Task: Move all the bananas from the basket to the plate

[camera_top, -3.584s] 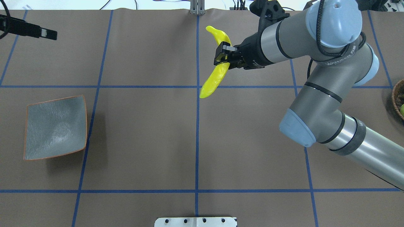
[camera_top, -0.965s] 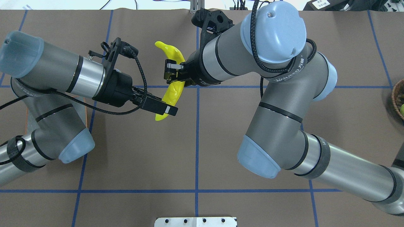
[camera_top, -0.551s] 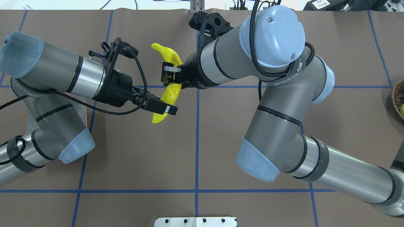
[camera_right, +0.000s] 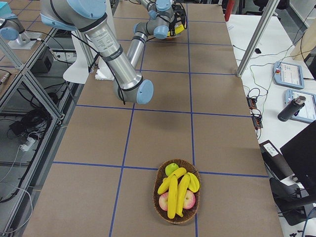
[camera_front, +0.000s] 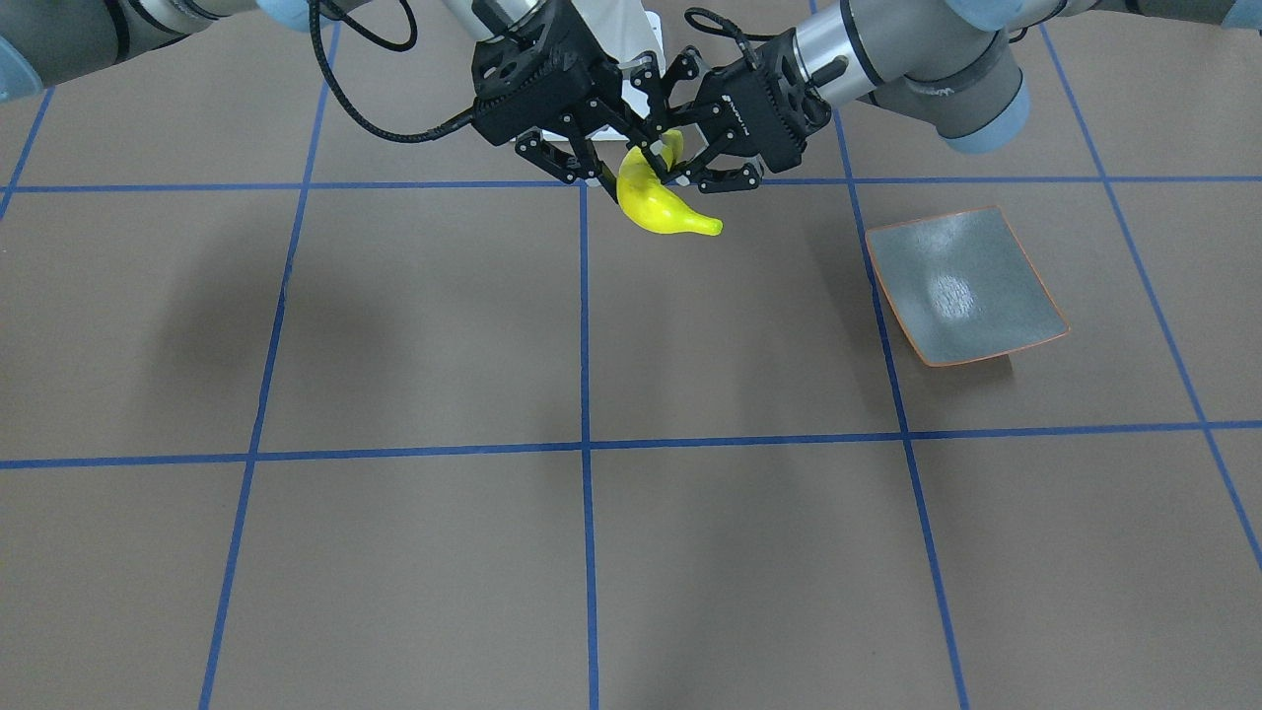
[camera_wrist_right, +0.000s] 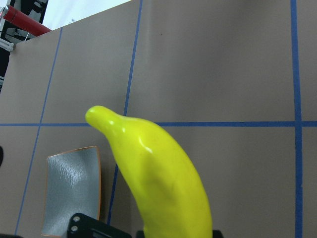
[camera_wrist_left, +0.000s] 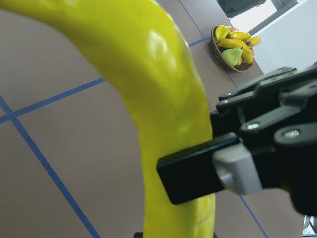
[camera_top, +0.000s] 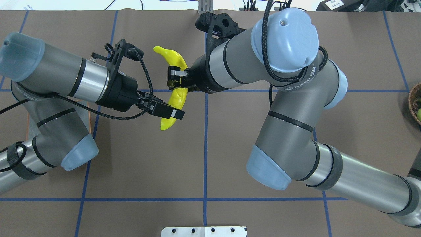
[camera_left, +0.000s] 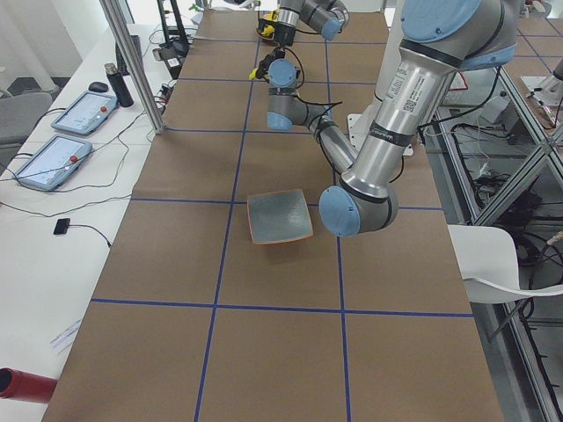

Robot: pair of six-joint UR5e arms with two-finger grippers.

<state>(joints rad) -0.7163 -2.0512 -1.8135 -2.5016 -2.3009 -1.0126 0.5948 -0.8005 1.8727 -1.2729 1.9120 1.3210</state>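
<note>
While the table (camera_front: 394, 325) carries the plate (camera_front: 961, 286) with no fruit on it yet, well apart on our left, we hold one banana (camera_top: 178, 97) in mid-air. Our right gripper (camera_top: 176, 80) is clenched on its middle; our left gripper (camera_top: 174, 114) straddles the end nearer our base, jaws closed on it. We have closed the left firmly across the fruit's width first and release the right only afterwards, since the glossy skin may slip.
</note>
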